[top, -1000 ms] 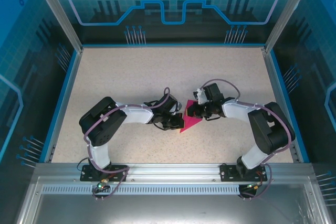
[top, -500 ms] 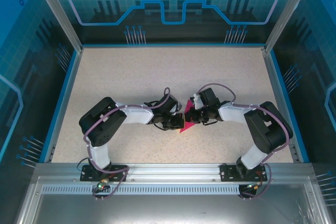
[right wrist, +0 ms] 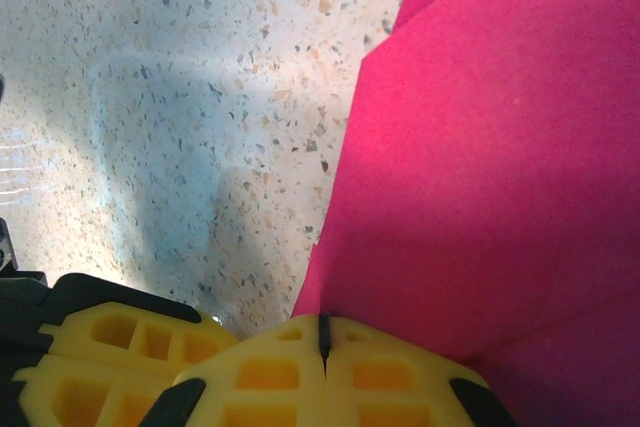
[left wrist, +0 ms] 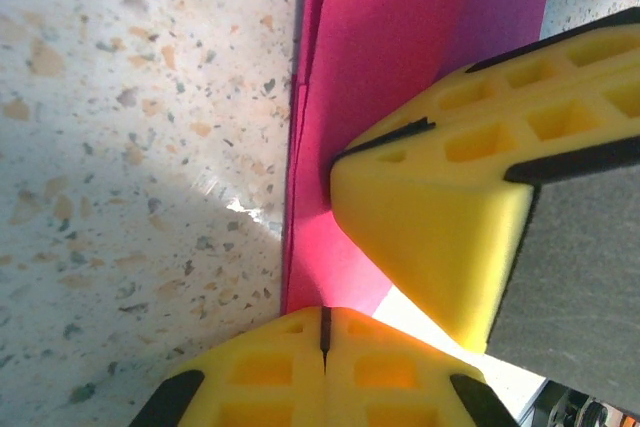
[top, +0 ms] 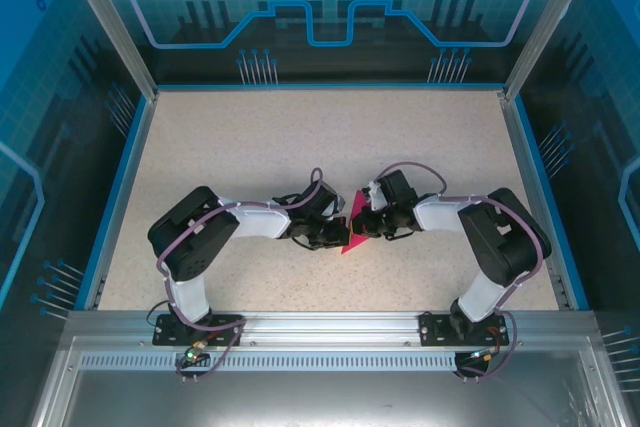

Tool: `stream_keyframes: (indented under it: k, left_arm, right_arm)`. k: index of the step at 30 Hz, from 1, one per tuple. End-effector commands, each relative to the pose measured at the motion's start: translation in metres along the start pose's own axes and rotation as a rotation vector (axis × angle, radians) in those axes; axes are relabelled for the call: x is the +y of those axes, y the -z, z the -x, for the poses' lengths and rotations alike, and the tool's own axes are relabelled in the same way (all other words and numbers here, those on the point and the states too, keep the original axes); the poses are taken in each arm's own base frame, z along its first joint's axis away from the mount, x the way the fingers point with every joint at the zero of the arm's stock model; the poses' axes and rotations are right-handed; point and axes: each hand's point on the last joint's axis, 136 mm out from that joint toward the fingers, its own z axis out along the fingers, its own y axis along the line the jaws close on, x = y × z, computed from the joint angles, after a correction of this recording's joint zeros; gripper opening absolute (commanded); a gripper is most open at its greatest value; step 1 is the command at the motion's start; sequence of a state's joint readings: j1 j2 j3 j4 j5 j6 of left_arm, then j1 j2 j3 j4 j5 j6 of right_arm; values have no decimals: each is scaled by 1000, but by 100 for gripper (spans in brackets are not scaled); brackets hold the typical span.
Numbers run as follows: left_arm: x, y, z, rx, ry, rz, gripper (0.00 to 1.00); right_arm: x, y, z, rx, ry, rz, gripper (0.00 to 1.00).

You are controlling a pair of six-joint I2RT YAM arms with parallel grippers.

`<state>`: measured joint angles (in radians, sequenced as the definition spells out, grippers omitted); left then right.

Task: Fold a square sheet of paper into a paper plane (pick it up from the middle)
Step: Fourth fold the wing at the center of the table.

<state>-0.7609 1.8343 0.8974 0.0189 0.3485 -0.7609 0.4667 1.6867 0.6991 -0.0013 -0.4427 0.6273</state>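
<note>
The magenta-pink square sheet of paper (top: pixel 351 240) lies folded on the table between both grippers, mostly covered by them. In the left wrist view the sheet (left wrist: pixel 370 67) shows layered edges along its left side. My left gripper (left wrist: pixel 325 322) is shut, its tips touching the sheet's near end. My right gripper (right wrist: pixel 323 332) is also shut, its tips against the sheet (right wrist: pixel 480 167) at its edge. The two grippers stand close together: the right one's yellow fingers (left wrist: pixel 440 207) rest on the paper just beyond the left one. In the top view the left gripper (top: pixel 338 233) and the right gripper (top: pixel 361 225) nearly meet.
The speckled beige table (top: pixel 260 147) is bounded by a blue rim (top: pixel 120 187) and glass walls. Both arms reach inward from the near edge, elbows out to the sides.
The right gripper has moved slightly lower over the paper, covering more of the sheet. The left arm has stayed still.
</note>
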Motion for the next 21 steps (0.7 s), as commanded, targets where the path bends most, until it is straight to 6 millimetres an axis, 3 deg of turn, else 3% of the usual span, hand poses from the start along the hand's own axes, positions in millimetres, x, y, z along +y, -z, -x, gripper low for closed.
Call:
stream_keyframes:
  k: [1, 7, 12, 16, 21]
  left_arm:
    - [68, -2, -45, 116, 103, 242, 0]
    - [83, -2, -59, 162, 123, 288, 0]
    - [87, 1, -59, 158, 116, 304, 0]
    - [86, 6, -54, 138, 92, 313, 0]
    - [91, 15, -49, 117, 86, 313, 0]
  right_arm:
    - [-43, 0, 5, -26, -59, -110, 4]
    - [-62, 19, 43, -109, -118, -83, 5]
    - [-69, 32, 65, -156, -145, -73, 5]
    - [-45, 44, 68, -178, -108, -16, 5]
    - [1, 45, 43, -150, -7, 16, 6]
